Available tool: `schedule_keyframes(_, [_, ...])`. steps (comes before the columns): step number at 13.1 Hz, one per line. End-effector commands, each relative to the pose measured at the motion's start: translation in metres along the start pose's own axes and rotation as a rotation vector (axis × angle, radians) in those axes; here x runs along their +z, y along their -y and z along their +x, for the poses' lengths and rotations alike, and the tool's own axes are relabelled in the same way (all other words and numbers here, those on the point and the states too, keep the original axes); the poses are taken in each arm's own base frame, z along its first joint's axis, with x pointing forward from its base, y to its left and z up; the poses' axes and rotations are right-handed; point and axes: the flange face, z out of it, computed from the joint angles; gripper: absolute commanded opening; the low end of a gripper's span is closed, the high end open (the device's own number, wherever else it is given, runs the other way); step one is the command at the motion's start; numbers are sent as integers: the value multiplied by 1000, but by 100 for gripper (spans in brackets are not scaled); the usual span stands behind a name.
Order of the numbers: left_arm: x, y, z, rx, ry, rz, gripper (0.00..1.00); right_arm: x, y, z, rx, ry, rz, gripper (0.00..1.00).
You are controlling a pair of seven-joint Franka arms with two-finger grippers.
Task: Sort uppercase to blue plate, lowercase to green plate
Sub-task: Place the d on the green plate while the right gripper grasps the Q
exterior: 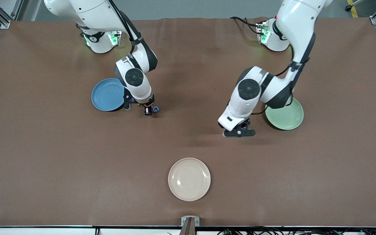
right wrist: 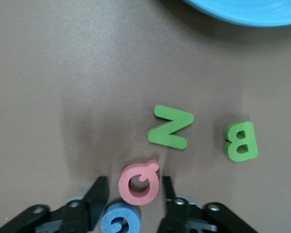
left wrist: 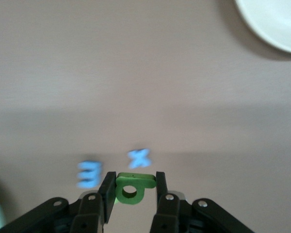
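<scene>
Brown cloth is covering the whole table point(exterior: 188, 137), with grey floor and metal framing showing at its edges. My right gripper point(right wrist: 135, 194) is sitting low beside the blue plate point(exterior: 107, 94), fingers point(right wrist: 98, 190) spread on either side of the pink Q point(right wrist: 138, 183); the blue G point(right wrist: 119, 221), green N point(right wrist: 170, 127) and green B point(right wrist: 241, 141) are lying close by. My left gripper point(left wrist: 132, 188), beside the green plate point(exterior: 287, 116), is pinching a green lowercase letter point(left wrist: 131, 187) well above the table, near the blue x point(left wrist: 139, 158) and blue m point(left wrist: 89, 174). A cream plate point(exterior: 189, 179) is lying nearest the front camera.
</scene>
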Motion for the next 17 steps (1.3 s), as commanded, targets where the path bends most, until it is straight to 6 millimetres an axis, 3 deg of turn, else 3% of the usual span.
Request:
schedule_keyframes(1, [-10, 80, -28, 70, 41, 29, 25, 7, -4, -4, 12, -9, -7, 33])
schedule_keyframes(3, [2, 138, -44, 141, 77, 40, 25, 8, -4, -3, 4, -14, -13, 23])
schedule_keyframes(4, [14, 158, -50, 154, 80, 35, 25, 8, -4, -2, -2, -16, -14, 16])
schedule_keyframes(6, [38, 193, -62, 191, 52, 25, 25, 5, -2, 1, -3, -18, -16, 3])
schedule_keyframes(8, [58, 218, -72, 216, 53, 11, 25, -11, 0, 6, -48, -35, -59, 1])
schedule_keyframes(11, [80, 241, -87, 243, 100, 8, 25, -53, 0, 33, -138, -54, -174, 0])
schedule_keyframes(14, [98, 246, -99, 277, 101, 13, 25, -87, -10, 58, -203, -63, -275, 0])
schedule_keyframes(17, [105, 251, -103, 295, 108, 21, 26, -91, -26, 82, -260, -156, -356, 0])
